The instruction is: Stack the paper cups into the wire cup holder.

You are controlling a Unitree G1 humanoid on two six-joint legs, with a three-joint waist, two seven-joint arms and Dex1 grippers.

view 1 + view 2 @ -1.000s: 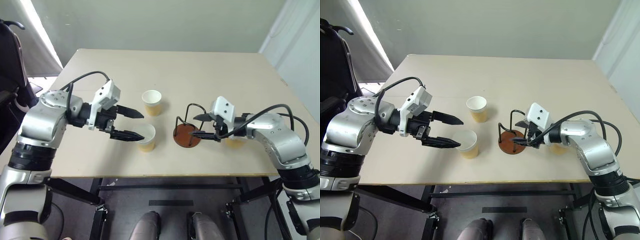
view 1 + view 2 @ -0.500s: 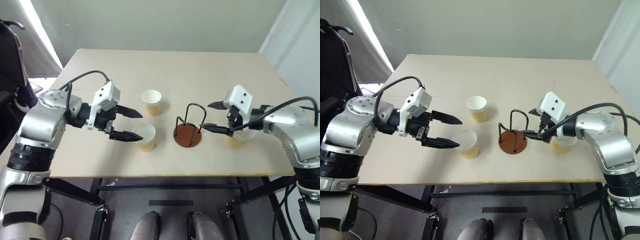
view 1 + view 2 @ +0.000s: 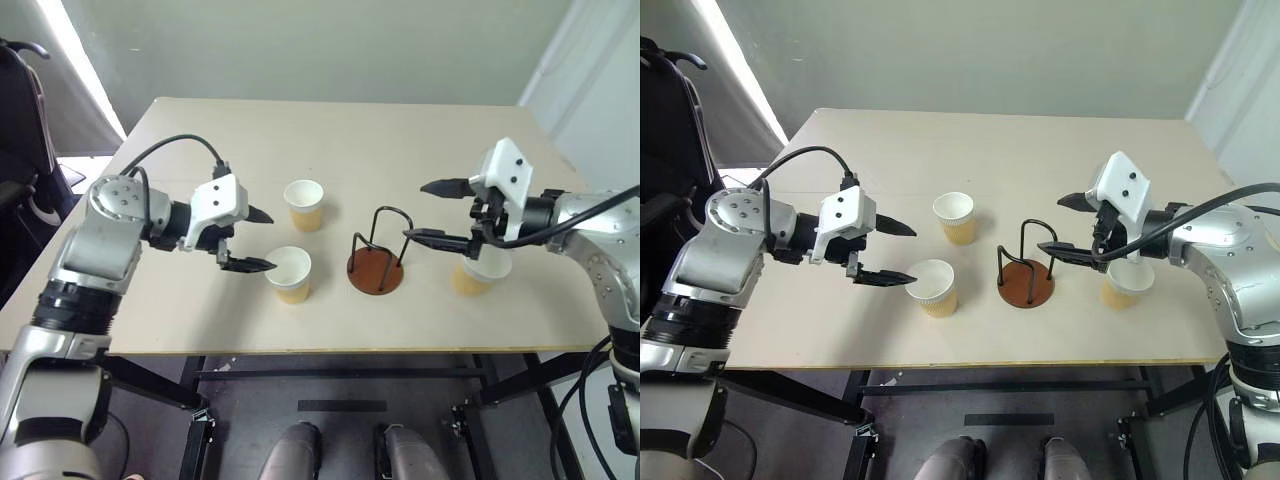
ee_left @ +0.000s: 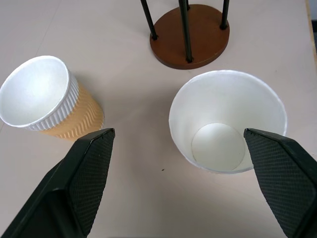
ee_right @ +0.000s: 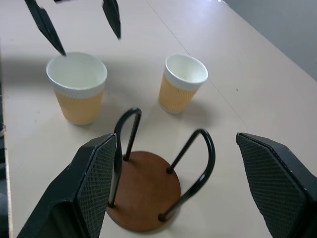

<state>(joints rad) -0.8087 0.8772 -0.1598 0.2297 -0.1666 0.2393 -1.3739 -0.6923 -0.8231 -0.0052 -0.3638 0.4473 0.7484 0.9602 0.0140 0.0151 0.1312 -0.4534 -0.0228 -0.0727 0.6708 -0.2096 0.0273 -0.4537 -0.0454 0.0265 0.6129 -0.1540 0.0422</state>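
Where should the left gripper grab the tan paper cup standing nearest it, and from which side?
Probably across the tan ribbed wall just below the white rim of the nearest tan paper cup, coming level from the robot's left. It stands upright and apart from the other cups, and the open left gripper already has one finger beside its rim.

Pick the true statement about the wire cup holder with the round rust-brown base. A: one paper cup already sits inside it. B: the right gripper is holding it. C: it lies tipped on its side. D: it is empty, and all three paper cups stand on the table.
D: the wire cup holder with the round rust-brown base stands upright and empty, with three tan-and-white paper cups on the beige table around it.
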